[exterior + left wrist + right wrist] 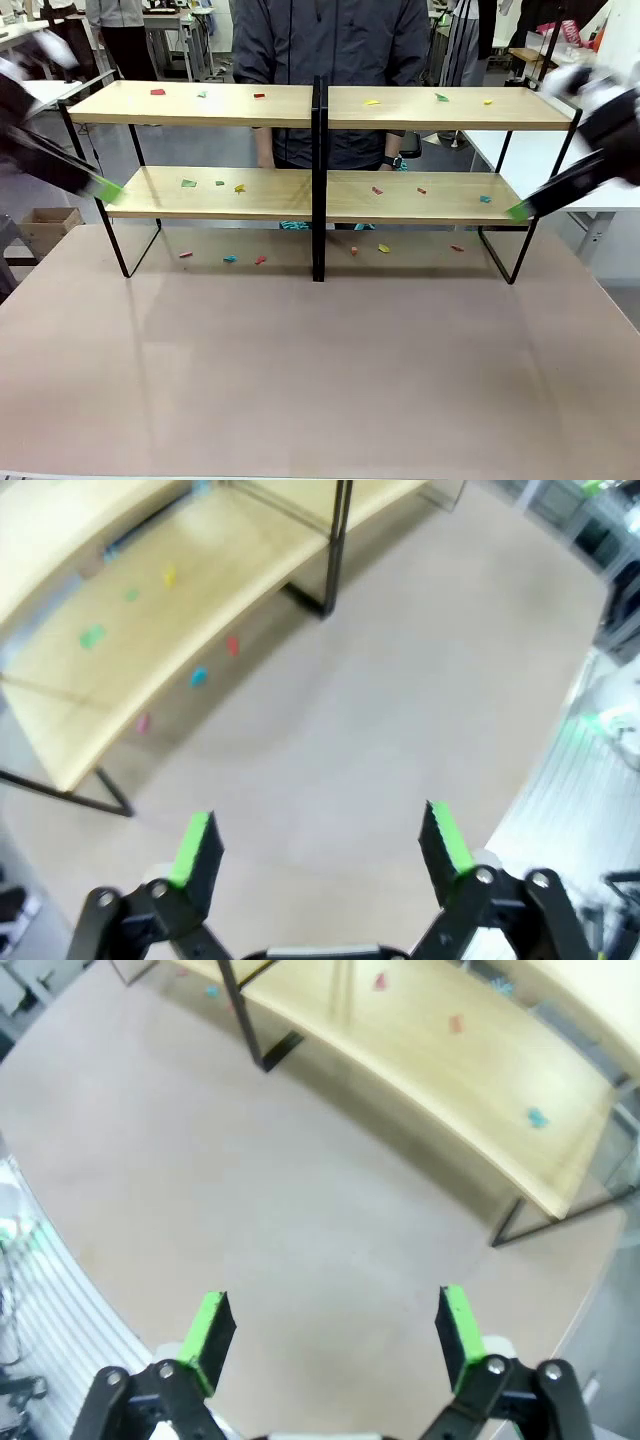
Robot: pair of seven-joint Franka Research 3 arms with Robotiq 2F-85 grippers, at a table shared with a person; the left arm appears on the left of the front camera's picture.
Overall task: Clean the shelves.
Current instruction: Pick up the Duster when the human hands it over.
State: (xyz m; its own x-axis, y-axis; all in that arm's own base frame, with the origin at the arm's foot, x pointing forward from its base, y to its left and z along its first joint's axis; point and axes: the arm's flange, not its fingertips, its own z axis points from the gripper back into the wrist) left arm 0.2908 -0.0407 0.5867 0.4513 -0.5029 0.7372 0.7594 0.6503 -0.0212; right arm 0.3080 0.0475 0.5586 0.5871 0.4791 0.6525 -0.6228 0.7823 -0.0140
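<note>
Across the far half of the table (320,380), the shelves (290,192) are standing as two two-tier racks joined at the middle, reaching nearly from the left edge to the right. Small coloured scraps (188,183) are lying scattered on both top boards, on both lower boards and on the table under the racks: red, green, yellow and teal bits, all well apart from one another. Behind the shelves a person (330,40) in a dark jacket is standing at the far side, with a watch (395,160) showing on one wrist.

At the left, the left end effector (318,830) is hanging with its fingers spread wide and nothing between them; its wrist view is looking down on bare table, with the left rack up and to the left. From the front the arm is blurred, and one green pad (108,190) is showing just beside the left end of the lower board; whether it is touching the frame cannot be told.

At the right, the right end effector (332,1312) is likewise standing wide and empty over bare table, with the right rack beyond it. From the front it is blurred too, one green pad (517,211) showing just beside the right end of the lower board.
</note>
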